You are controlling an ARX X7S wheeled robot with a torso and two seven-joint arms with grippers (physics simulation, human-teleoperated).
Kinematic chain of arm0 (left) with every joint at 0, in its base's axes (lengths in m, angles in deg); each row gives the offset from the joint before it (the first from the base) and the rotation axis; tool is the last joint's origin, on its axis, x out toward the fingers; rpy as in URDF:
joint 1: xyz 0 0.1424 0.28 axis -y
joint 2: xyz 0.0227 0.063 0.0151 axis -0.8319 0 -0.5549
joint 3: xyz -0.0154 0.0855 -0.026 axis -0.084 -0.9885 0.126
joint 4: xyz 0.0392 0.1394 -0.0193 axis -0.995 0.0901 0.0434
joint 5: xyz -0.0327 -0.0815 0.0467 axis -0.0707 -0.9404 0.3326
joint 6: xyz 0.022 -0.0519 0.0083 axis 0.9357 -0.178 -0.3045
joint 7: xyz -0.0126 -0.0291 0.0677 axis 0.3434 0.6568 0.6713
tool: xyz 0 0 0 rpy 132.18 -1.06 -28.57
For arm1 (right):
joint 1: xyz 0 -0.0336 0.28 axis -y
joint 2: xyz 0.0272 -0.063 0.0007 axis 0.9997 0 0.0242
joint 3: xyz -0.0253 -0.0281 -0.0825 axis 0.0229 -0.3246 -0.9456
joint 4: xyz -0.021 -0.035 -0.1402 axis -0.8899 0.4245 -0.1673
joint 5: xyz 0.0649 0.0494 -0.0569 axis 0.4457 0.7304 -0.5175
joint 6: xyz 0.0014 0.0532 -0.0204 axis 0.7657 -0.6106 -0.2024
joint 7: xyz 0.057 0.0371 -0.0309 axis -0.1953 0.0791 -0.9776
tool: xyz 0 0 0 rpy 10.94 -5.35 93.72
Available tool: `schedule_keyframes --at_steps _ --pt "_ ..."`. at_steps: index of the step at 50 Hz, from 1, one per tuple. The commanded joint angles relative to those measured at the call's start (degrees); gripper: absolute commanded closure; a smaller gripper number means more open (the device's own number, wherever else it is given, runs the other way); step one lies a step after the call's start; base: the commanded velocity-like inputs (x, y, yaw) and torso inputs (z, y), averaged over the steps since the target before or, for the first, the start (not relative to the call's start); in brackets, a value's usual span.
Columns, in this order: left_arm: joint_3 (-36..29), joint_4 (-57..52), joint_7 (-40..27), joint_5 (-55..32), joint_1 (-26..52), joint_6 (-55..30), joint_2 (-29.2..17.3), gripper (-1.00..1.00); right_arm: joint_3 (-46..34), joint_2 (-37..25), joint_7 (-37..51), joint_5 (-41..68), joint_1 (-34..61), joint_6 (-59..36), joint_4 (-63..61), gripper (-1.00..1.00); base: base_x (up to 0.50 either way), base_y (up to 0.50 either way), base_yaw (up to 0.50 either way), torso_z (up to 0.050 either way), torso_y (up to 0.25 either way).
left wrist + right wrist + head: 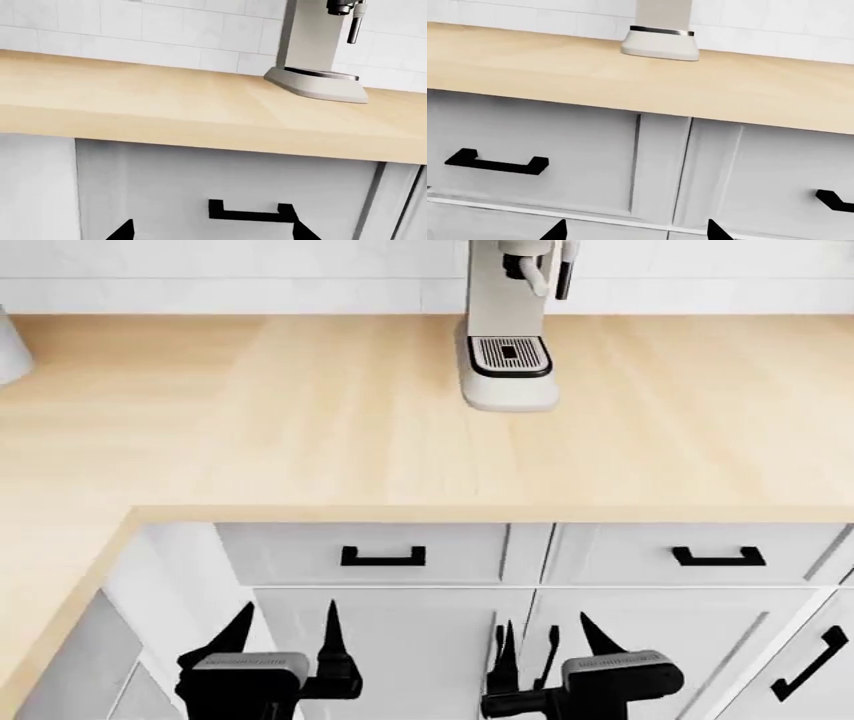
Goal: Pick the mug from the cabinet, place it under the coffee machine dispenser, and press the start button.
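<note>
Grippers number two: the left gripper and the right gripper hang low before the white cabinet fronts, each with fingers spread and grasping nothing. One cream coffee machine stands at the back of the pale wooden counter, its dark dispenser over the drip grille; no mug shows. Two drawers carry one black handle each, beneath a white-tiled wall.

Both arms end in matte black hardware. The left tool and right tool each carry slim, tapering, pointed black fingers on a blocky black body topped by a ribbed grey plate.
</note>
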Motion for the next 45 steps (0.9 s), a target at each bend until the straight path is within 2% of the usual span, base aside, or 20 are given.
schedule_keyframes --at_steps 1,3,4,6,7,8,9,10,11,13,15,16,18,20,21,23,24,33,40,45 --pt "0.47 -5.3 -1.66 -1.32 -0.44 -2.74 -1.51 -1.0 0.77 -0.53 -0.07 3.46 -1.98 -2.42 -5.78 -1.0 0.0 0.0 0.0 0.0 0.0" --pt "1.72 -12.28 -3.15 -2.63 3.29 -8.85 -3.34 -1.0 1.66 -1.59 1.63 2.56 -1.8 -6.47 -15.65 -1.0 0.0 0.0 0.0 0.0 0.0" --pt "2.62 -17.5 -4.37 -3.74 7.53 -14.17 -4.69 -1.0 2.79 -2.71 2.42 2.38 0.36 -11.89 -24.24 -1.0 0.0 0.0 0.0 0.0 0.0" --pt "3.99 -25.02 -6.44 -7.0 22.93 -29.61 -8.34 -1.0 6.98 -5.53 3.51 3.98 14.49 -29.08 -41.43 -1.0 0.0 0.0 0.0 0.0 0.0" --pt "4.26 -22.43 -7.33 -7.14 31.52 -37.01 -9.35 -1.0 9.85 -6.46 3.31 6.82 23.09 -37.68 -50.03 -1.0 0.0 0.0 0.0 0.0 0.0" --pt "2.36 -16.39 -6.83 -4.6 40.12 -38.68 -10.55 -1.0 12.57 -6.75 2.38 10.41 31.68 -46.27 -52.54 -1.0 0.0 0.0 0.0 0.0 0.0" --pt "-0.91 -7.79 -6.24 -0.05 48.71 -36.68 -11.47 -1.0 13.52 -6.82 1.33 12.53 40.28 -54.87 -48.53 -1.0 0.0 0.0 0.0 0.0 0.0" --pt "-6.12 0.8 -5.58 6.48 57.31 -30.54 -12.62 -1.0 12.32 -7.09 0.73 12.54 48.87 -63.46 -39.93 -1.0 0.0 0.0 0.0 0.0 0.0" --pt "-7.42 9.39 -4.75 8.12 65.9 -27.0 -11.44 -1.0 11.68 -6.1 -0.55 12.38 57.46 -72.06 -31.34 -1.0 0.0 0.0 0.0 0.0 0.0" --pt "-9.29 26.58 -3.57 10.26 83.09 -17.52 -8.99 -1.0 8.42 -4.24 -3.08 9.59 74.65 -60.42 -14.15 -1.0 0.0 0.0 0.0 0.0 0.0" --pt "-10.47 43.77 -4.07 11.85 93.38 -5.43 -6.43 -1.0 6.77 -2.08 -4.87 7.46 91.84 -48.93 3.04 -1.0 0.0 0.0 0.0 0.0 0.0" --pt "-11.53 52.37 -4.88 13.05 95.28 -0.13 -5.73 -1.0 6.94 -0.97 -5.27 6.98 100.44 -44.12 11.63 -1.0 0.0 0.0 0.0 0.0 0.0" --pt "-11.7 69.55 -5.51 13.22 92.76 -1.08 -6.48 -1.0 6.78 0.89 -6.26 5.87 117.63 -32.22 28.82 -1.0 0.0 0.0 0.0 0.0 0.0" --pt "-11.83 84.4 -5.31 13.18 91.63 -2.0 -6.88 -1.0 7.48 1.76 -6.36 4.5 134.81 -29.43 46.01 -1.0 0.0 0.0 0.0 0.0 0.0" --pt "-11.85 84.41 -5.17 13.1 91.42 -2.31 -6.98 -1.0 7.9 2.01 -6.5 3.71 138.85 -29.35 54.61 -1.0 0.0 0.0 0.0 0.0 0.0" --pt "-11.69 84.41 -4.87 12.81 91.25 -2.8 -7.09 -1.0 8.35 2.46 -7.97 2.22 138.86 -28.96 71.8 -1.0 0.0 0.0 0.0 0.0 0.0" --pt "-11.65 84.41 -4.79 12.74 91.13 -2.87 -7.15 -1.0 8.53 2.71 -8.99 1.59 138.86 -29.44 76.04 -1.0 0.0 0.0 0.0 0.0 0.0" --pt "-11.18 84.4 -4.22 12.28 90.51 -2.86 -7.45 -1.0 7.95 3.75 -11.87 -4.28 138.85 -28.13 78.04 -1.0 0.0 0.0 0.0 0.0 0.0" --pt "-10.95 84.4 -3.86 12.2 91.11 -3.18 -7.35 -1.0 8.2 4.28 -12.42 -6.06 138.85 -27.67 78.78 -1.0 0.0 0.49 0.0 0.0 0.0" --pt "-10.7 84.4 -3.61 12.09 91.38 -3.44 -7.45 -1.0 8.65 4.28 -12.02 -6.48 138.84 -28.43 79.31 -1.0 0.0 0.03 0.0 0.0 0.0"
